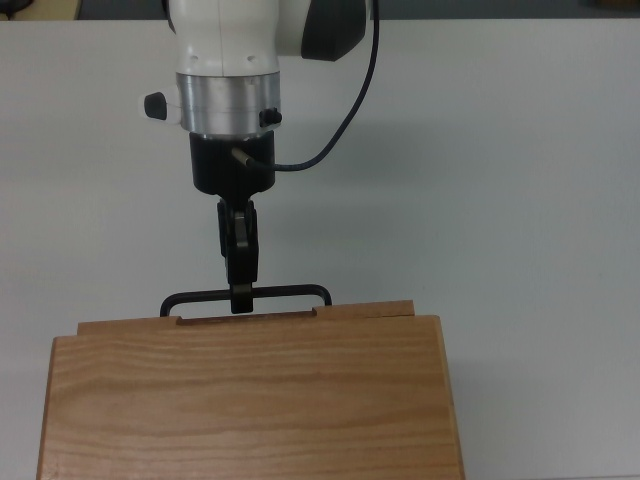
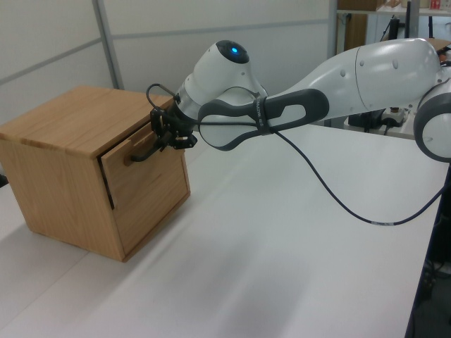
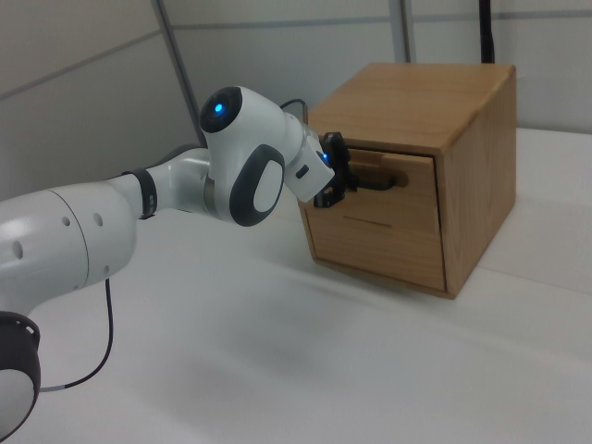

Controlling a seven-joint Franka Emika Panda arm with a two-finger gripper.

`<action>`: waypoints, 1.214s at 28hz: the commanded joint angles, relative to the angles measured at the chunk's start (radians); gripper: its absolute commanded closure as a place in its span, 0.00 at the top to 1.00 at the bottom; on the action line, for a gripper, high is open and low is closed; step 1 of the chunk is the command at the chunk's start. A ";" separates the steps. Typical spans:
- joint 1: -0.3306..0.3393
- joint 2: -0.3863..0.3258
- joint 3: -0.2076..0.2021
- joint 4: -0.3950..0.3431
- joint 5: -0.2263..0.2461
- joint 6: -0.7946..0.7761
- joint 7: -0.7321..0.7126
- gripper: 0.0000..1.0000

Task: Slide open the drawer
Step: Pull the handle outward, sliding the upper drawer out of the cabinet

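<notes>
Currently the tool [image 1: 240, 298] is gripping the drawer's black bar handle [image 1: 290, 292], fingers clamped together on it. The drawer [image 2: 144, 184] is sitting in the wooden cabinet [image 2: 49, 151] by the counter's [image 1: 520, 200] edge, cracked slightly open. Risk: an off-axis pull is likely jamming the drawer or dragging the cabinet; fingers could slip off.

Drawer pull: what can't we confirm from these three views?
- Inside of the drawer: hidden in every view by the cabinet top.
- Finger contact on the handle: in the top view the gripper covers the bar's middle; in the left and right views it is too small to make out.
- Cabinet back: cut off by the top view's bottom edge.
- Arm base: outside all three views.
</notes>
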 commanded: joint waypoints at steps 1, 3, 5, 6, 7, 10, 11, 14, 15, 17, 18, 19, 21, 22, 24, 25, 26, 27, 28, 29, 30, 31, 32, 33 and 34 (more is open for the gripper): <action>0.005 -0.005 -0.002 0.008 -0.030 0.000 -0.018 0.00; 0.003 -0.014 -0.002 0.005 -0.030 -0.007 -0.018 0.00; -0.001 -0.031 -0.002 0.000 -0.028 -0.036 -0.018 0.00; -0.003 -0.037 -0.003 -0.002 -0.028 -0.052 -0.018 0.00; -0.005 -0.041 -0.005 -0.003 -0.028 -0.067 -0.018 0.00; -0.021 -0.060 -0.007 -0.003 -0.027 -0.151 -0.018 0.00; -0.024 -0.061 -0.007 -0.003 -0.027 -0.176 -0.018 0.00; -0.031 -0.078 -0.007 -0.011 -0.025 -0.283 -0.018 0.00; -0.032 -0.083 -0.007 -0.012 -0.024 -0.306 -0.018 0.00; -0.034 -0.094 -0.007 -0.014 -0.019 -0.357 -0.018 0.00; -0.038 -0.106 -0.005 -0.015 -0.015 -0.401 -0.018 0.00; -0.040 -0.112 -0.005 -0.017 -0.013 -0.423 -0.018 0.00; -0.040 -0.123 -0.005 -0.017 -0.010 -0.466 -0.016 0.00; -0.040 -0.129 -0.005 -0.017 -0.010 -0.486 -0.016 0.00; -0.041 -0.146 -0.005 -0.023 -0.008 -0.543 -0.016 0.00; -0.044 -0.153 -0.005 -0.028 -0.008 -0.560 -0.016 0.00; -0.044 -0.167 -0.005 -0.035 -0.008 -0.589 -0.016 0.00; -0.047 -0.173 -0.005 -0.040 -0.008 -0.603 -0.016 0.00; -0.049 -0.179 -0.005 -0.045 -0.008 -0.616 -0.016 0.00; -0.051 -0.187 -0.005 -0.051 -0.008 -0.633 -0.016 0.00; -0.052 -0.192 -0.005 -0.055 -0.008 -0.652 -0.018 0.00; -0.057 -0.196 -0.003 -0.060 -0.008 -0.691 -0.024 0.00; -0.058 -0.202 -0.003 -0.060 -0.007 -0.711 -0.028 0.00; -0.061 -0.207 -0.003 -0.061 -0.005 -0.733 -0.033 0.00; -0.061 -0.209 -0.003 -0.061 -0.001 -0.753 -0.038 0.00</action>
